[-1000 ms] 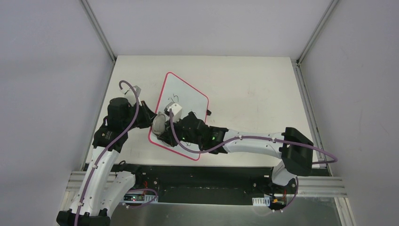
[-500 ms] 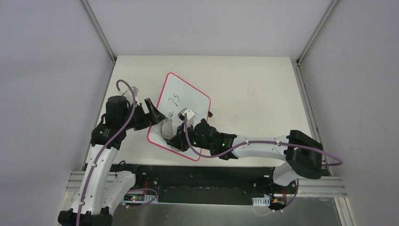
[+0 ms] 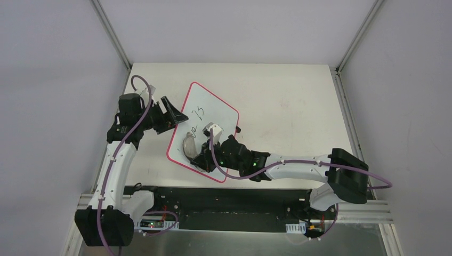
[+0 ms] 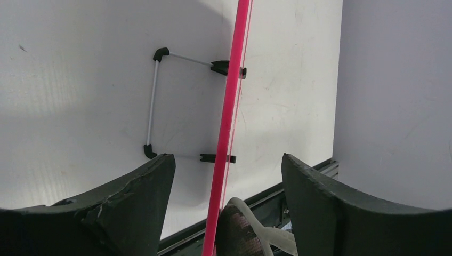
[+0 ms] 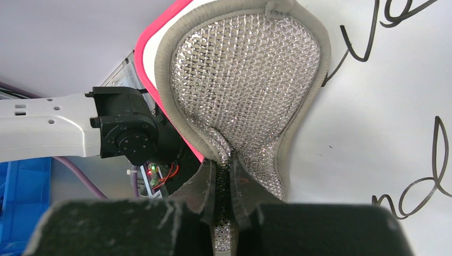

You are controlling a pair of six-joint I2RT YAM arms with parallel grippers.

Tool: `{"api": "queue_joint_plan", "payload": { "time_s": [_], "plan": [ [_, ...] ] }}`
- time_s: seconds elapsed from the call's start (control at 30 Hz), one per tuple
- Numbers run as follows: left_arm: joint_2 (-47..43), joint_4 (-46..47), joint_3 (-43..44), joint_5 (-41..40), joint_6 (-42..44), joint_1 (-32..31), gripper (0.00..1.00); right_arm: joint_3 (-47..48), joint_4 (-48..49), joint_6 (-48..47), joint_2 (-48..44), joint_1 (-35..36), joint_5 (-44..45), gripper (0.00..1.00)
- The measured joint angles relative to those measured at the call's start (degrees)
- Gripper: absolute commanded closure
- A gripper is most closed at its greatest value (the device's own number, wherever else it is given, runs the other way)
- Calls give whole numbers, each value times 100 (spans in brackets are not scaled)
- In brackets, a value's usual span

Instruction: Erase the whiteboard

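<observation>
The whiteboard (image 3: 213, 114), white with a pink frame, lies at an angle on the table and carries black handwriting (image 3: 199, 113). My right gripper (image 3: 204, 156) is shut on the grey peanut-shaped pad (image 3: 190, 146), which rests flat on the board near its near-left edge. In the right wrist view the silver mesh pad (image 5: 245, 80) is pinched at its narrow middle by my right gripper (image 5: 228, 176), with black strokes (image 5: 421, 186) on the whiteboard (image 5: 368, 122) to the right. My left gripper (image 3: 170, 113) is open at the board's left edge. In its wrist view my left gripper (image 4: 226, 170) straddles the pink frame (image 4: 230, 106) without touching it.
A thin wire bracket (image 4: 153, 101) with black corner pieces joins the board's right side. Two black tabs (image 3: 236, 128) stick out of the board's right side. Grey walls and rails enclose the table (image 3: 298, 101). A black rail (image 3: 234, 205) runs along the near edge.
My left gripper opened and moved toward the far side. My right gripper moved the pad slightly right and toward the near side.
</observation>
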Motion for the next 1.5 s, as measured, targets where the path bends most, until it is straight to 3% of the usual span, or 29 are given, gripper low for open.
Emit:
{"api": "queue_joint_plan", "payload": {
  "time_s": [0.17,0.37,0.7,1.13,1.3,1.5],
  "plan": [
    [-44,55,-2,-2,87,39,65,2,-42,-39,-2,13,-2,100],
    [-127,46,-101,-122,186,42,70,107,-201,-131,13,61,48,100],
    [-138,181,-251,-63,293,26,100,654,-538,-354,232,157,140,100],
    [-522,317,-426,-391,531,-280,100,1965,-997,-946,964,249,295,100],
    [-533,302,-442,-525,566,-343,100,1810,-804,-861,964,164,133,100],
    [-730,149,-442,-678,564,-433,100,907,-208,-649,514,50,-188,100]
  ]
}}
